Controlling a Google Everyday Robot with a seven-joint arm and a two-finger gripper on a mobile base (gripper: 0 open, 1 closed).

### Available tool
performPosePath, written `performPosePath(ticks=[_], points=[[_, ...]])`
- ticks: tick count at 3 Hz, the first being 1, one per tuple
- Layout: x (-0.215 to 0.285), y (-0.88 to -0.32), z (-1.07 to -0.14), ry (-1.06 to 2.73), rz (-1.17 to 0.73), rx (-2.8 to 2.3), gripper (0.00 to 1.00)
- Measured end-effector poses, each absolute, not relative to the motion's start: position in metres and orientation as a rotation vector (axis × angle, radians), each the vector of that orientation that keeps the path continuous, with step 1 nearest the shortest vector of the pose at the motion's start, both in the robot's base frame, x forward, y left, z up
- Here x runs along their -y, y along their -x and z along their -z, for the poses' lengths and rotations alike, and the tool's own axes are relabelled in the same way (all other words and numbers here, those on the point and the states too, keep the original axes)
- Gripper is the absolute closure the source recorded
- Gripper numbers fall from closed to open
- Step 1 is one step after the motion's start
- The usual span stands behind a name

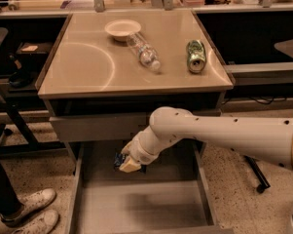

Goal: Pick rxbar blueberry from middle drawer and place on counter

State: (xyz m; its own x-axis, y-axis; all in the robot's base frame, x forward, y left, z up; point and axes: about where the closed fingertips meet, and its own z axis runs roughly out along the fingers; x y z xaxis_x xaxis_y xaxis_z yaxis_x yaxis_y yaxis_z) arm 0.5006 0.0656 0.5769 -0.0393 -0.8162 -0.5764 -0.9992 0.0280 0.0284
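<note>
The rxbar blueberry [119, 159] shows only as a small dark-blue sliver near the back of the middle drawer [136, 208], left of centre, just below the grey drawer front [95, 127] of the level above. It is probably light and flat, with a chewy, slightly bendable core under a slick foil wrapper. It should tolerate a firm pinch, but it could slide or twist if caught only by a crimped end. The safest hold is likely across the narrow width near the middle of the bar, clear of the loose wrapper seams.

The gripper [129, 164] sits low in the drawer, right against the bar. The blue wrapper peeks out on its left side, touching it. The gripper is closed on the bar. The white arm [224, 135] reaches in from the right, under the counter edge.

Above, the counter [82, 67] carries a pale bowl [122, 29], a clear plastic bottle [143, 52] lying on its side and a crushed green can [195, 55].
</note>
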Motion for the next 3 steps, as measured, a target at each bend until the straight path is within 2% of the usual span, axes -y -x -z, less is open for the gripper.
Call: performPosePath(ticks=[3], points=[[-0.104,-0.489,-0.713,2.005,-0.51,-1.827,1.0]])
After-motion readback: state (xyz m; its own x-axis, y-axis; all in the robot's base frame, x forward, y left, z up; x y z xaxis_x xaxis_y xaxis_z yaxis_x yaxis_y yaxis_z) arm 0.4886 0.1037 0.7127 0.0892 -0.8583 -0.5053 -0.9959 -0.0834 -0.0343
